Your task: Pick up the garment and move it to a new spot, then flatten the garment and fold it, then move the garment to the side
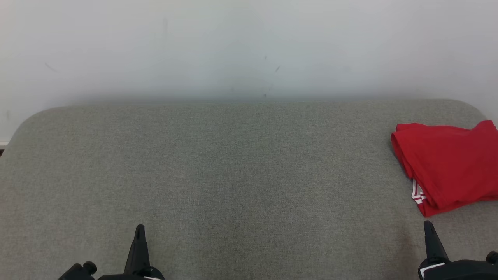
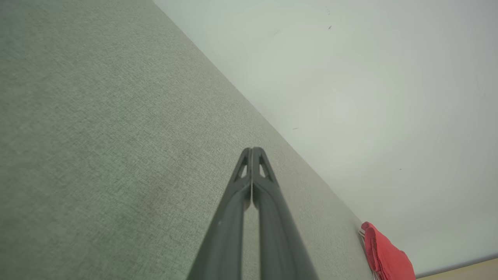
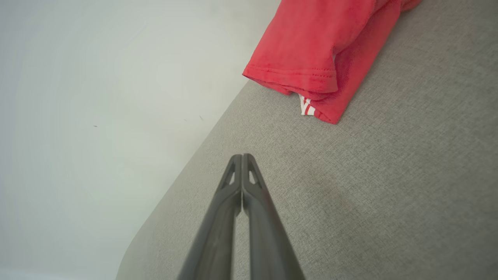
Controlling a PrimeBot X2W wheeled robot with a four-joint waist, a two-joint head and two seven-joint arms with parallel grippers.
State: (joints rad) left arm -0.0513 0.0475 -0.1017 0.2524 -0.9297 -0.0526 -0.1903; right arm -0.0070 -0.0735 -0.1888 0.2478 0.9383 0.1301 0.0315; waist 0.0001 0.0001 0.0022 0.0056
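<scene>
Brightness: bright and even in all three views, with soft, diffuse light.
Shadows: a faint grey band lies on the wall (image 1: 249,93) just above the far edge of the grey surface (image 1: 233,163). Thin dark lines sit in the folds of the red garment (image 1: 447,167).
Colour: the red is deep in the head view and paler and pinker in the wrist views.
Focus: the weave is crisp at mid-frame. The left gripper (image 2: 252,151) and right gripper (image 3: 242,156) go soft toward the bottom edges.
Distortion: the wrist views stretch toward their corners.
</scene>
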